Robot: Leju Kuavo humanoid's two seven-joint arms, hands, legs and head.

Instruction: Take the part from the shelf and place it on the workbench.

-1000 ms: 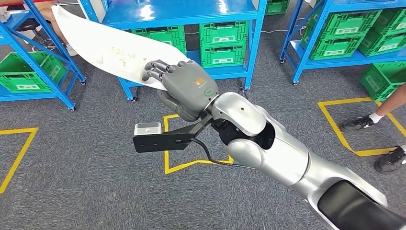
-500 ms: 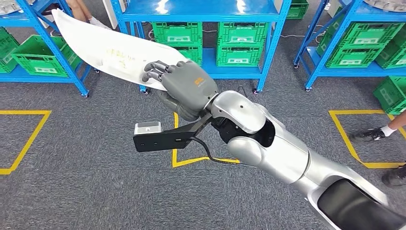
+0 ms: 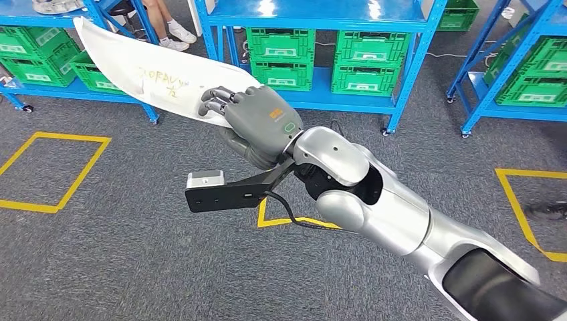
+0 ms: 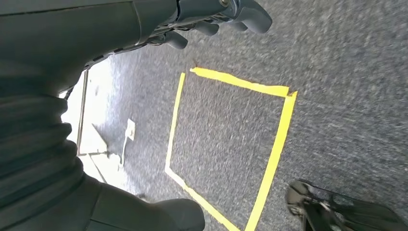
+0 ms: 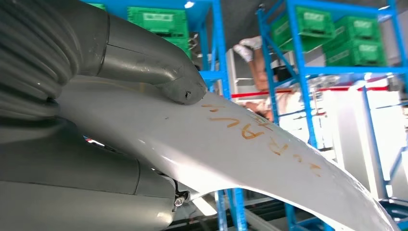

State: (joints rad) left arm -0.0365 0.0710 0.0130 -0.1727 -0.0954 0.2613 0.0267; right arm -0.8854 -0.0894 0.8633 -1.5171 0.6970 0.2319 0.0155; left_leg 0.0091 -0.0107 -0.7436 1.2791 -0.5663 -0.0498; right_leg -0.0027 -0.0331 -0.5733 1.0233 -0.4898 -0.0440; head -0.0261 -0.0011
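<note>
Grey carpet covers the floor, marked with yellow tape squares; blue steel shelving stands along the far side, its lower tiers filled with green crates. At far left, beside the shelving, a seated person's legs and white shoes are visible.

Right arm: silver, entering from the near right and reaching toward the far left, above the floor. A black bracket carrying a small silver camera block projects leftward from the wrist.

Right hand: grey, grasping the part at its nearer end, dark fingers lying over the upper face and the thumb underneath. In the right wrist view the thumb presses on the part's glossy surface.

Part: a long, white, curved panel tapering to a point, held in the air in front of the shelving and slanting from the hand up toward the far left. Orange handwritten characters run along its upper face; they also show in the right wrist view.

Left hand: seen in the left wrist view above the carpet and a yellow tape square, its fingers curled inward with nothing between them. A dark shoe rests on the carpet near that square.
</note>
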